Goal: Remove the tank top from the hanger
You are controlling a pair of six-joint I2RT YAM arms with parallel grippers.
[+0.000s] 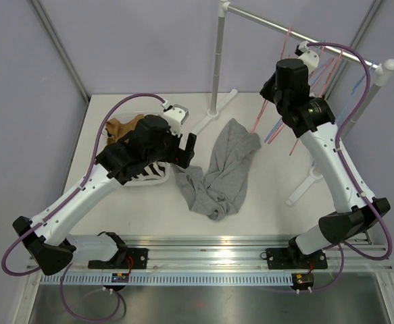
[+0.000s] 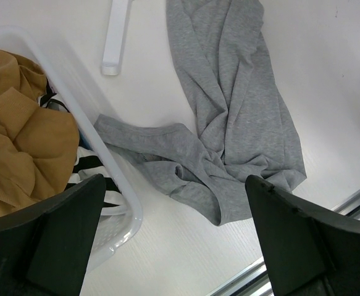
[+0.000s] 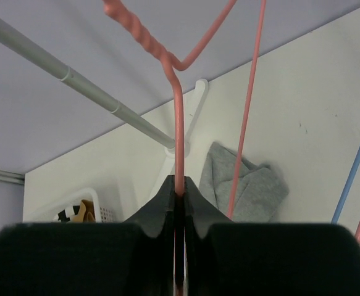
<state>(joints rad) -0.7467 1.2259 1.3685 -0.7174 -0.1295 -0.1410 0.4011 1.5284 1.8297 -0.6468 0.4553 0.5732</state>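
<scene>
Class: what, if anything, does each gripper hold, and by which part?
Right gripper: the pink hanger, by the wire just past its twisted neck. Left gripper: nothing.

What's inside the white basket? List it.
The white basket holds a crumpled tan garment lying over black-and-white striped fabric. Anything deeper is covered by them.

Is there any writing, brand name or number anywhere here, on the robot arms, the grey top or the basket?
None can be read.
The grey tank top, the white basket and the pink hanger bear no print.
The small circuit boards by the arm bases are too small to read.
</scene>
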